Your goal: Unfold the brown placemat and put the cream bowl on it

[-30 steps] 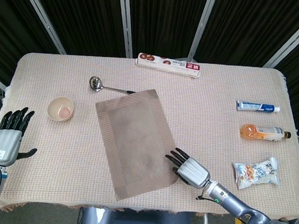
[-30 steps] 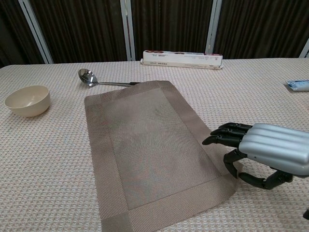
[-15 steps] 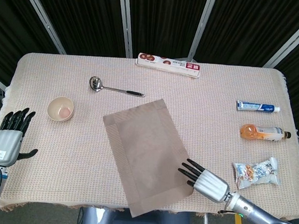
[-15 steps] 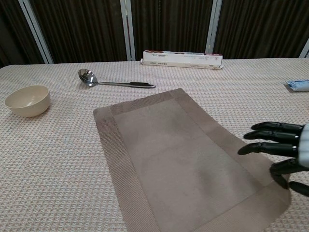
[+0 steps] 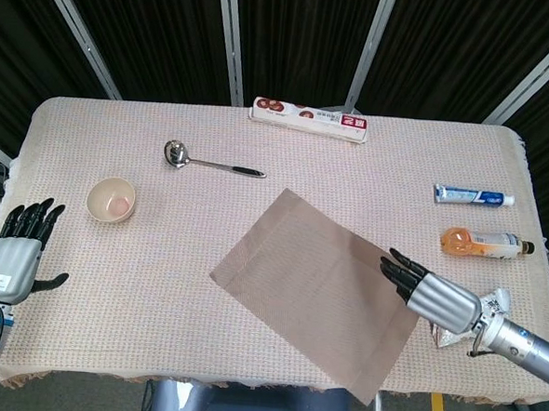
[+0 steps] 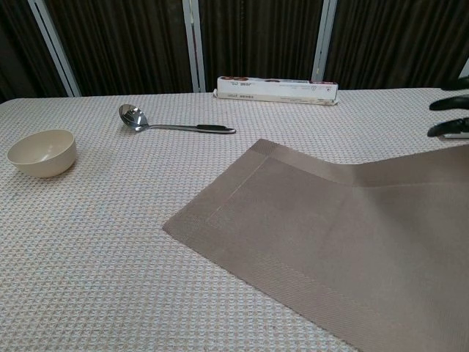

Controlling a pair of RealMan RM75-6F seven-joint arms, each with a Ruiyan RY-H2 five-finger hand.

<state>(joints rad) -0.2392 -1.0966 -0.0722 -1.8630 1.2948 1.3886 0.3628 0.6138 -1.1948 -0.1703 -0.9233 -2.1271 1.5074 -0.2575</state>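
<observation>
From the head view, the brown placemat [image 5: 321,290] lies unfolded and skewed, its right edge pinched by the right hand [image 5: 429,293]; the left hand [image 5: 12,257] hovers released, near the cream bowl [image 5: 112,199]. From the chest view, the placemat's far right side is lifted toward dark fingertips [image 6: 447,104].

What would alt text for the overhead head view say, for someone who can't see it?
A robot's right hand holds the edge of a brown placemat lying on a cloth-covered table. A cream bowl sits to the left beside the open left hand, with a ladle behind.
</observation>
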